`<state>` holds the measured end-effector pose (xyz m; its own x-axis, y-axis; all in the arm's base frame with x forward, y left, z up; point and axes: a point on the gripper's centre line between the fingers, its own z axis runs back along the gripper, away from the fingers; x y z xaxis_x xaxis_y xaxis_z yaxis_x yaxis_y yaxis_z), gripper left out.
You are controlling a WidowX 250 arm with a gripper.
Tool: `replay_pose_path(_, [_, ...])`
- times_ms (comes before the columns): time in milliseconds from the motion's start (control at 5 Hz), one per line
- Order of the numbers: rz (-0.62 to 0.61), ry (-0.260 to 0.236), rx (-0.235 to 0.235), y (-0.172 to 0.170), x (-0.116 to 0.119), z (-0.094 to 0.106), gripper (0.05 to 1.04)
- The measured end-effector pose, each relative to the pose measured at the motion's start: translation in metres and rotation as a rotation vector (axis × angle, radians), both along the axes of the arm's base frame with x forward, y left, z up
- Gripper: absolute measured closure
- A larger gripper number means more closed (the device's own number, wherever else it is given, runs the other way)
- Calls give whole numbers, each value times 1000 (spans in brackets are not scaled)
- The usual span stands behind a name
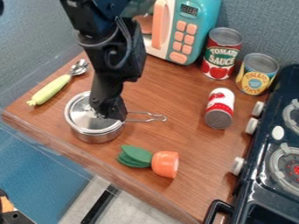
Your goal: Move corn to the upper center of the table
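Note:
Black and pointing down, the gripper (111,114) is over the right part of the lidded metal pot (96,133). Whether it touches the lid I cannot tell, and the arm hides part of the lid. A long pale yellow-green piece (50,89) lies at the table's left, in line with a metal spoon head (79,67); I cannot tell if it is the corn or the spoon's handle. It is up and left of the pot, apart from the gripper.
A toy microwave (201,22) stands at the top of the wooden table (192,146). Two upright cans (222,52) (257,74) and a tilted or lying white-and-red can (220,107) are to the right. Green and orange toys (165,164) lie below the pot; the stove (274,153) borders the right.

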<state>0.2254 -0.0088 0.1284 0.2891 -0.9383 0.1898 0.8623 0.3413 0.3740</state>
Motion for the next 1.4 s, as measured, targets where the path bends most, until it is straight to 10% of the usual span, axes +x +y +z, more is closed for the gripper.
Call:
replay_pose_path(400, [135,34,-65,19,-2,5,83])
replay_pose_path(1000, [782,112,-301,128,44,-14,84])
replay_pose_path(1400, [1129,73,-285,169,53,-36,84])
